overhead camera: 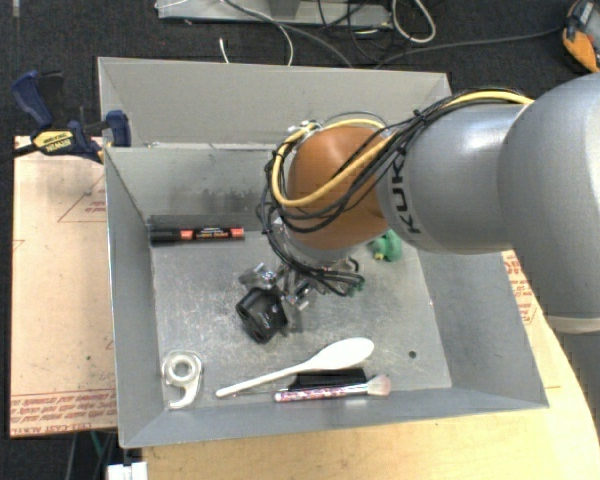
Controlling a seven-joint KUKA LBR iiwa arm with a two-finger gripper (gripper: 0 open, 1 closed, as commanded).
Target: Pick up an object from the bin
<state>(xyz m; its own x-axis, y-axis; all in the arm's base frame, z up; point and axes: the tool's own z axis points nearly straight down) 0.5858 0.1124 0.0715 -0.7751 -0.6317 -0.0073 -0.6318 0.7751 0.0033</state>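
Grey metal bin (130,298), camera view from above and slightly to one side. Grey robot arm (480,168) enters from the right; its wrist carries a rounded orange cover (325,183) wrapped with yellow and black cables (310,193). Gripper (282,293) is low in the bin, near the middle of the floor. Directly at its tip, on the lower-left side, lies a small black blocky object (260,320) resting on the bin floor. The gripper meets or overlaps this object's upper edge, but actual contact cannot be confirmed. Open or closed state of the gripper: cannot tell, the tip being tangled visually with cables and the dark object. Other contents are spread out, not heaped. A black marker pen with a red-orange label (197,233) lies flat along the back-left of the floor, well apart from the gripper. A small green object (385,248) sits at the right, partly hidden behind the arm. Near the front wall, a white plastic spoon (300,365) lies at a slant, bowl to the right. Just below it are a short black stick-like item (330,378) and a thin pink-patterned make-up brush (330,393), the two lying roughly parallel. A clear plastic tape dispenser with roll (183,373) lies in the front-left corner.
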